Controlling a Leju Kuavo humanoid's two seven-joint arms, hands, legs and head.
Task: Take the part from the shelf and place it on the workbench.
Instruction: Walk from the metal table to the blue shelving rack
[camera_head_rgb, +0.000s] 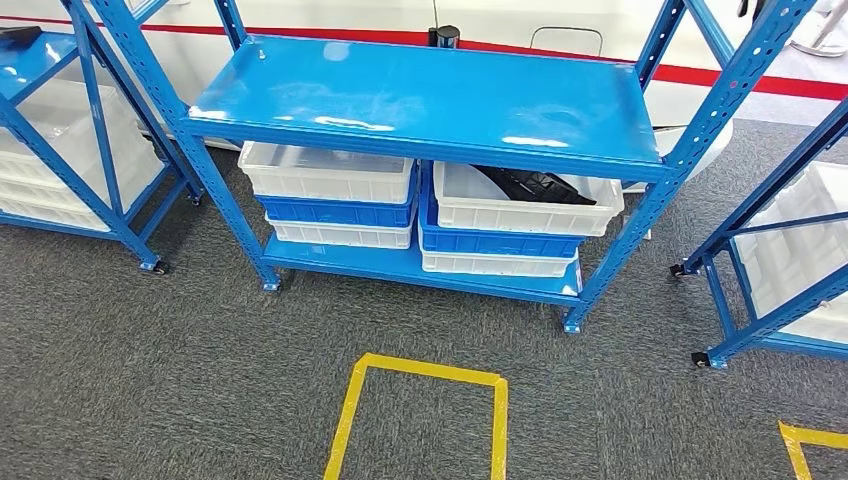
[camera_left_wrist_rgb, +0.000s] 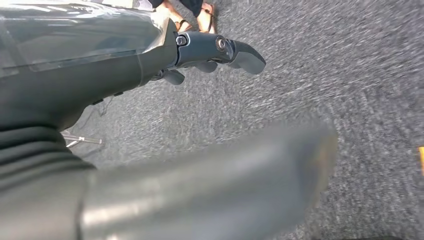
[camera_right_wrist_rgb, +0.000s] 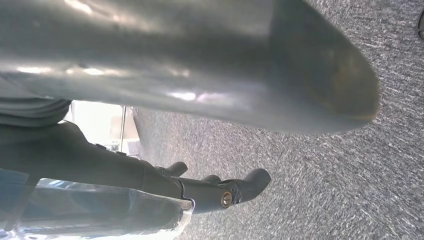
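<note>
Fingers of the left hand and right hand hang loosely extended above grey carpet, holding nothing. A dark part lies in the upper white bin on the blue shelf's lower right. Best approach: reach under the top deck, grasp from above.

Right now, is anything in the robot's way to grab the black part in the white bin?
Yes. The blue metal upper shelf hangs over the top right white plastic bin holding the black part. Both hands, left hand and right hand, hang over grey carpet, holding nothing.

No readable text, label, brand or number is showing on the blue metal shelf or on the white plastic crates.
</note>
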